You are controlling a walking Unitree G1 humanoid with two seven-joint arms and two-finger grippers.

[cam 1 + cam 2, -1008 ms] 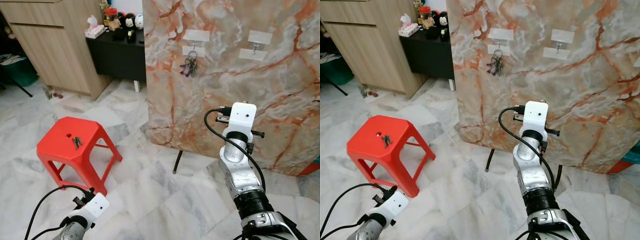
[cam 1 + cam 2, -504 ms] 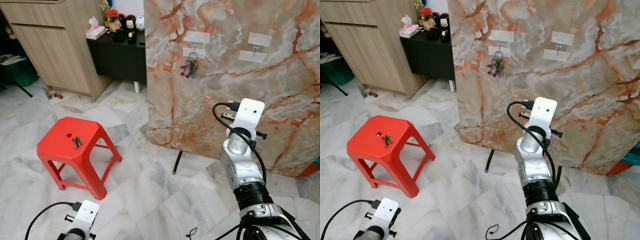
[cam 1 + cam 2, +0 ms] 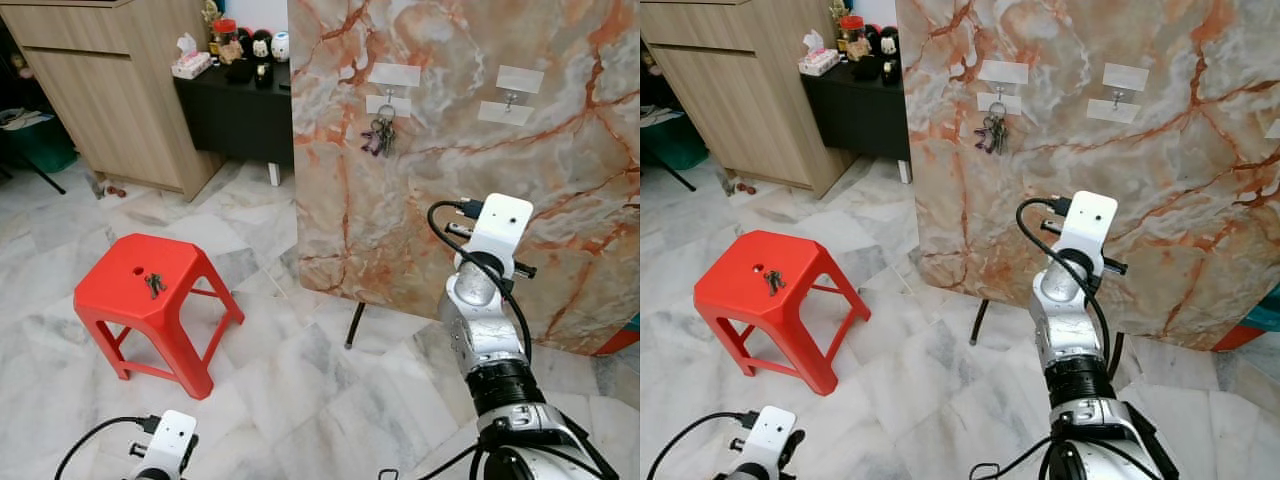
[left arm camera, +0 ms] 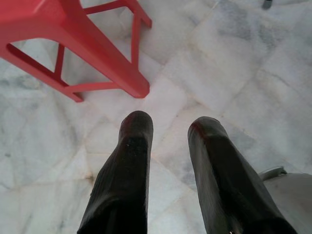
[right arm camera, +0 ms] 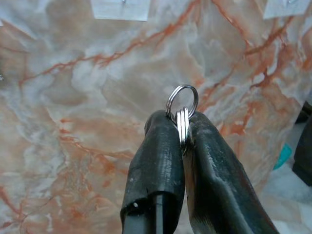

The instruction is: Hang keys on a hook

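Since the earlier frames the left arm has dropped lower, toward the bottom left of the head views, and the raised right arm has shifted slightly to the right in front of the panel. The floor (image 3: 300,380) is pale grey-veined marble tile, and a large marble-patterned panel (image 3: 560,200) with orange veins leans across the upper right of the frame. On it sit two adhesive hooks: the left hook (image 3: 386,92) carries a bunch of keys (image 3: 379,136), and the right hook (image 3: 510,99) is bare. A red plastic stool (image 3: 150,300) stands at centre left with a second small set of keys (image 3: 153,285) lying on its seat. Behind it are a wooden cabinet (image 3: 110,90) and a black counter (image 3: 235,105) holding small figurines at upper left. The right tool (image 5: 181,127) is clenched on a key ring (image 5: 182,104), the ring standing up between its fingertips and facing the panel. The left tool (image 4: 168,129) hangs released, fingers apart, above the floor beside the stool's leg.
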